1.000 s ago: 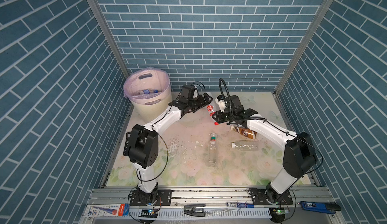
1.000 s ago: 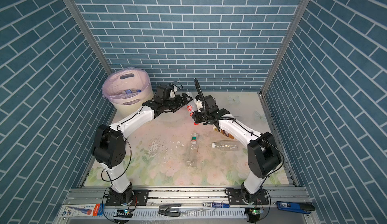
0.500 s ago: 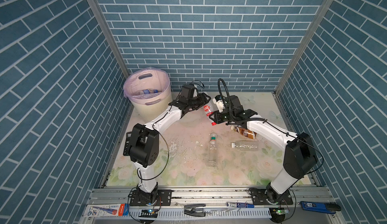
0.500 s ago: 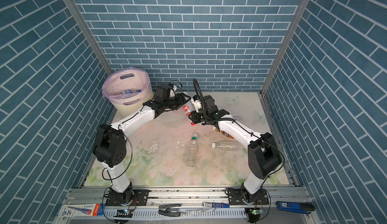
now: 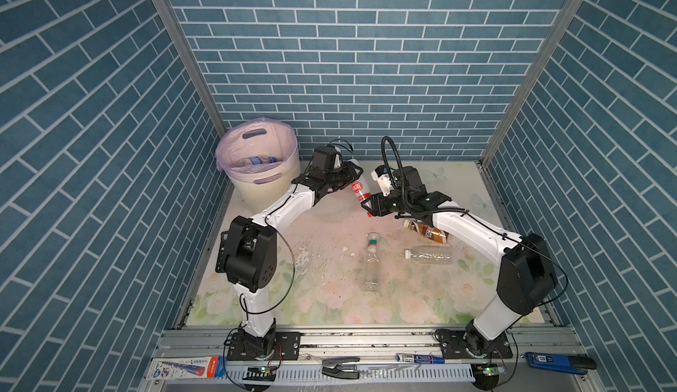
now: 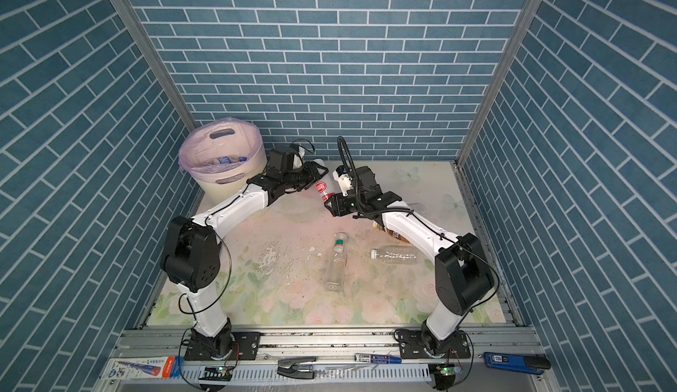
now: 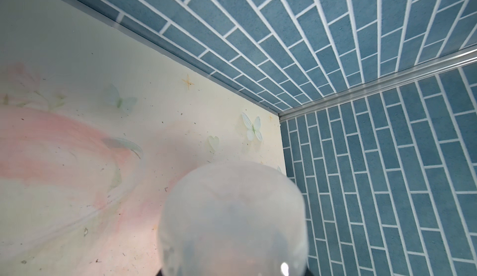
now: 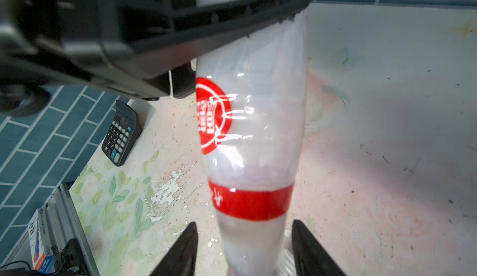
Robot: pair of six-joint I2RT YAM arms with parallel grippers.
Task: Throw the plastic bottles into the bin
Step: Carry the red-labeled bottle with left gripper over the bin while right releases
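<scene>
**Light white bottle hangs between two grippers, base toward the left arm**

The ribbed cream bin point(image 5: 256, 196), lined in pink and with blue-labelled bottles point(image 5: 258, 160) lying inside, stands in the far left corner of the flowered table point(image 5: 329, 298). The bottle in hand is in the air just to the right of the bin.

The left gripper point(image 5: 351, 177) pinches the white bottle point(image 5: 357, 188) around its wide body near the base. The right gripper point(image 8: 245, 249) stands spread, with a gap on each side of the neck, touching nothing.

The bottle looks empty and thin-walled, so it is probably light and springy, with a slick film skin, and more likely to dent than break. The broad straight body is the safer hold, since the tapering neck could slip out of a squeeze.

Its long axis runs from the base, which fills the left wrist view point(image 7: 232, 218), to the neck between the right fingers point(image 8: 180, 251). In both top views the neck end points toward the table's front and slightly toward the right arm. How steeply it tilts I cannot tell. A round red label point(image 8: 211, 114) sits on the body and a red band point(image 8: 250, 205) rings the shoulder.
</scene>
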